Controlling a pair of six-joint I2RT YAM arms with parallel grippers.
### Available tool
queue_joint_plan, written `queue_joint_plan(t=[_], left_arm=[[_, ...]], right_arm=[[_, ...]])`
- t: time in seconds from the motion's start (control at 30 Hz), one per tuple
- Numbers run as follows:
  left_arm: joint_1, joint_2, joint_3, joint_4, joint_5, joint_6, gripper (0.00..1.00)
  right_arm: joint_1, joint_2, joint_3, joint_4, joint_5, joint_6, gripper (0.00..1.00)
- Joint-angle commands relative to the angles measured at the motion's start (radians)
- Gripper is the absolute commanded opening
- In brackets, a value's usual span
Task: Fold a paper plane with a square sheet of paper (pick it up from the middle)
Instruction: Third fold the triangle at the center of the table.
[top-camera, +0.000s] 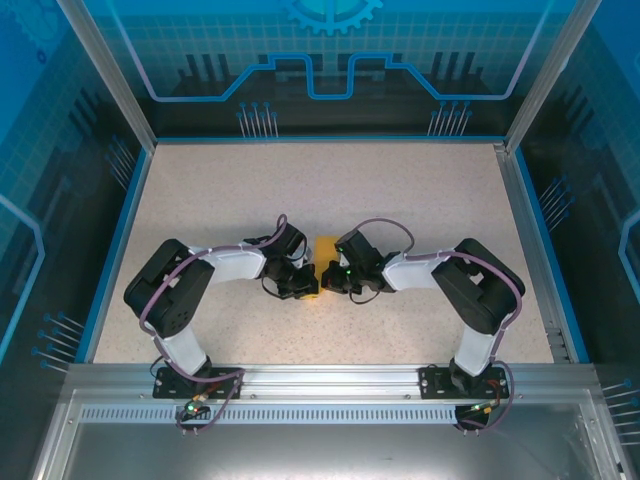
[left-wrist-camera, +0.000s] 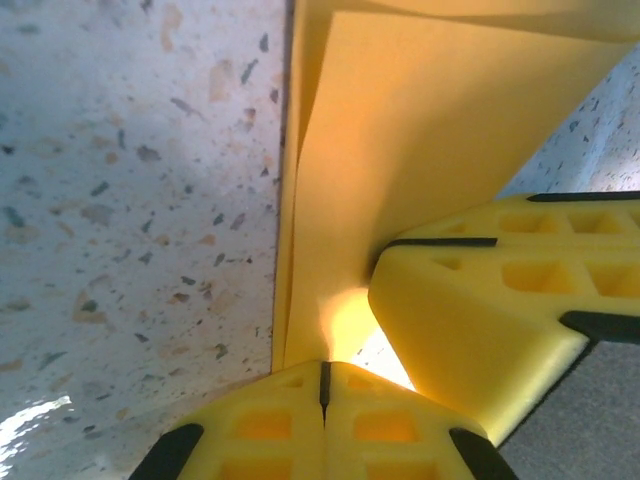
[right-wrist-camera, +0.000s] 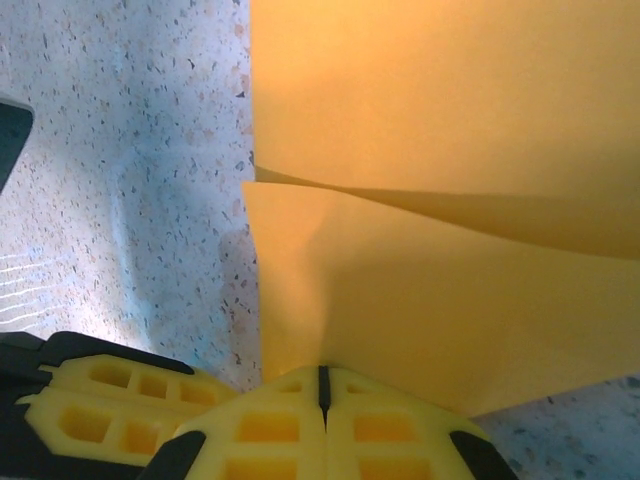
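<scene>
The square sheet of paper (right-wrist-camera: 450, 300) is at the middle of the speckled table (top-camera: 220, 190), between the arms, doubled into loose, bowing layers. The left gripper (left-wrist-camera: 322, 395) and the right gripper (right-wrist-camera: 322, 392) are each pinched shut on its near edge, side by side (ribbed yellow pads (left-wrist-camera: 260, 425), matte paper). Feather-light and limp, it should crease readily yet tear if the arms pull apart; grips near the fold suit it best. Whether each pinch catches both layers is unclear.
</scene>
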Motion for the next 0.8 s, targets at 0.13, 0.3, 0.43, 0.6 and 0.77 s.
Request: queue_joint_plan(t=[0.13, 0.3, 0.43, 0.6, 0.77], left_arm=[[0.007, 0.028, -0.039, -0.076, -0.093, -0.005, 0.0], [0.007, 0.037, -0.039, -0.079, -0.09, -0.002, 0.0], [0.008, 0.04, -0.034, -0.082, -0.088, 0.001, 0.0], [0.007, 0.038, -0.027, -0.084, -0.082, 0.002, 0.0], [0.007, 0.038, -0.019, -0.085, -0.074, 0.0, 0.0]], right_arm=[[-0.1, 0.013, -0.053, -0.03, 0.022, -0.033, 0.01], [-0.197, 0.016, -0.053, -0.032, 0.007, -0.049, 0.01], [-0.268, -0.006, -0.054, -0.061, 0.014, -0.054, 0.01], [-0.262, -0.115, -0.035, -0.135, 0.053, -0.089, 0.01], [-0.186, -0.192, -0.03, -0.148, 0.065, -0.086, 0.02]])
